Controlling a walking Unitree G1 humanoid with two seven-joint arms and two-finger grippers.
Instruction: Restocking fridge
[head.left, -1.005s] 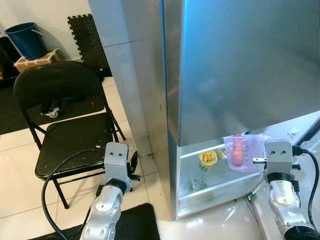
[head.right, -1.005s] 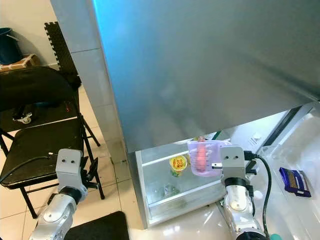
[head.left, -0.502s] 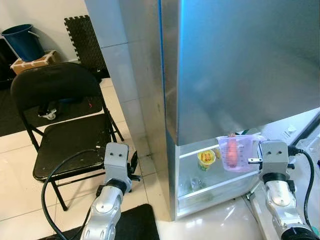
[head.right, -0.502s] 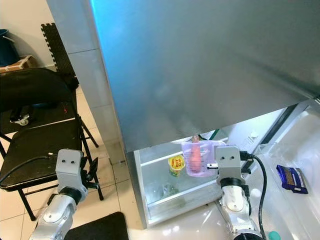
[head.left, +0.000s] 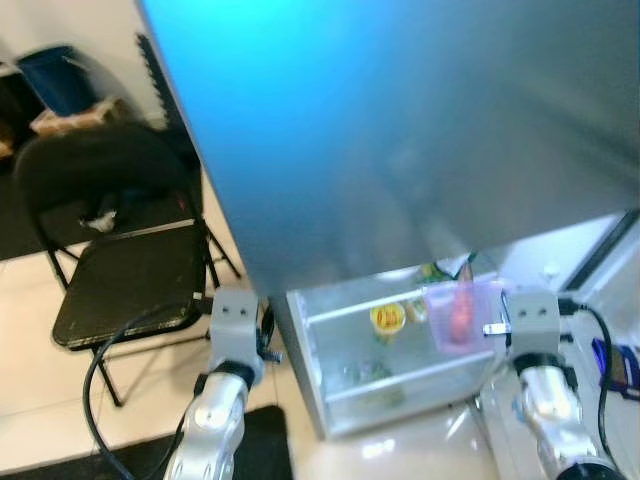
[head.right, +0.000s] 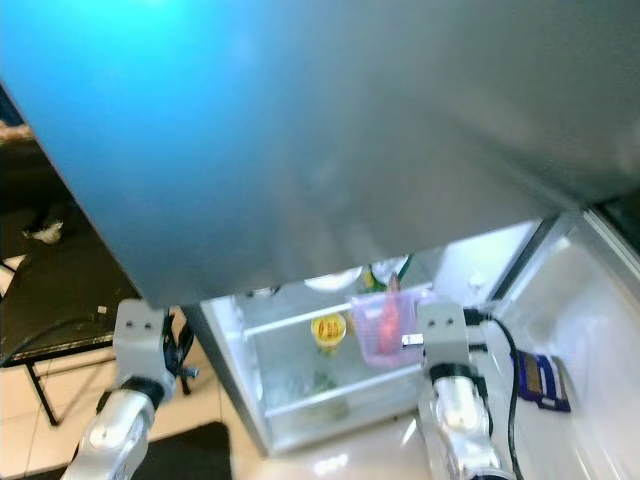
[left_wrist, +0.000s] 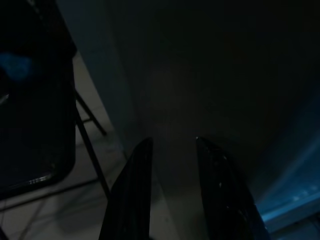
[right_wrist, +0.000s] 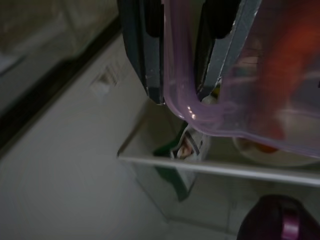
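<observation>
1. The purple jug (head.left: 460, 315), with something orange-red standing upright inside, hangs at the open fridge (head.left: 400, 340) mouth, not yet on the glass shelf (right_wrist: 210, 167); placing remains.
2. Its long axis is vertical, mouth at 12 o'clock.
3. The right hand (right_wrist: 182, 75) clamps its handle.
4. A yellow cup (head.left: 386, 319) sits at its 9 o'clock.
5. The left hand (left_wrist: 172, 185) hangs idle, fingers parted.

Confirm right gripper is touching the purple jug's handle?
Touching. The right wrist view shows the right gripper with its fingers closed on either side of the purple jug handle, pressed against it.
</observation>
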